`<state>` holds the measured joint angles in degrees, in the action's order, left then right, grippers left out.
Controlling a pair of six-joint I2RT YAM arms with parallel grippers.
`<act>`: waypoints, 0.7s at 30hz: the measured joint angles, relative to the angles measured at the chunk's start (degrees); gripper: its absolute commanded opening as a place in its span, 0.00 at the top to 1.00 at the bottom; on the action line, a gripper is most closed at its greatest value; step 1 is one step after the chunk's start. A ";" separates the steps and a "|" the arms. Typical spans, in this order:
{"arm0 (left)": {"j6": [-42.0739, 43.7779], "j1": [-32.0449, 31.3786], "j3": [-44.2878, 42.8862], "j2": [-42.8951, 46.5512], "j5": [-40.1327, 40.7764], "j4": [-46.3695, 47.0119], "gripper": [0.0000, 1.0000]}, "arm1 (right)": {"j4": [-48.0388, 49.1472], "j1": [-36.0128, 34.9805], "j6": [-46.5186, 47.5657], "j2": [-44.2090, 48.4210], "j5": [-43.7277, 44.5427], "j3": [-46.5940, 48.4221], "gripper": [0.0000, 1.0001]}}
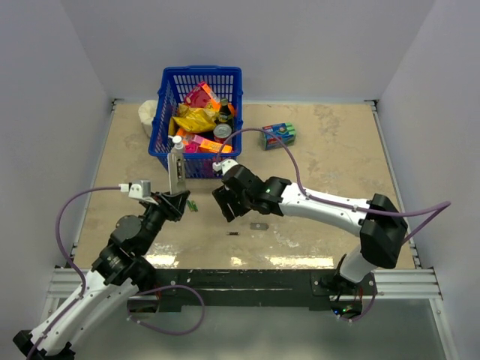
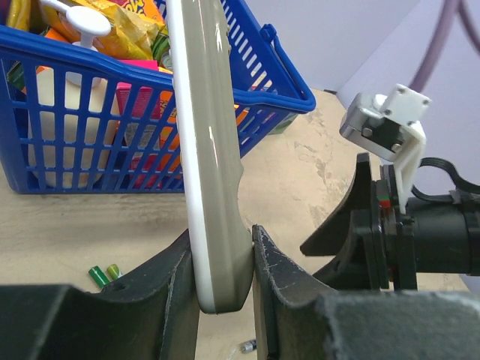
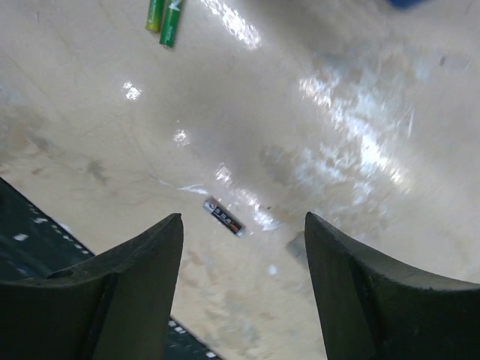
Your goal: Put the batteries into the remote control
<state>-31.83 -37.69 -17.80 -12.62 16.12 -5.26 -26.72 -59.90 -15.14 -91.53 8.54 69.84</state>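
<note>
Below spread R hand (image 3: 242, 225), battery (image 3: 225, 217) on table (image 3: 360, 112), L hand (image 2: 223, 255) pinching remote (image 2: 206, 150) upright

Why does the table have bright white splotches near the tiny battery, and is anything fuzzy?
Right wrist view: glare whitens patches of the glossy table, though the battery stays clear; the right pincer looks a bit soft. Top view: a glare strip along the table's near edge. Left wrist view: a bright streak down the remote.
</note>
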 measured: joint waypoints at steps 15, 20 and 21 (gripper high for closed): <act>1.77 0.00 -2.56 -0.37 -0.96 -0.68 1.00 | -5.01 -7.45 -9.42 -6.58 -3.48 -3.39 0.40; 2.60 0.00 -2.58 -0.20 -1.55 -1.90 1.00 | -4.94 -10.05 3.74 -9.09 -6.67 -4.33 0.44; 2.75 0.00 -2.58 -0.17 -1.55 -2.14 1.00 | -4.94 -9.90 5.35 -9.44 -6.75 -4.35 0.46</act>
<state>-29.08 -37.69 -20.38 -12.80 14.57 -7.40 -31.66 -69.80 -9.78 -100.97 1.78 65.49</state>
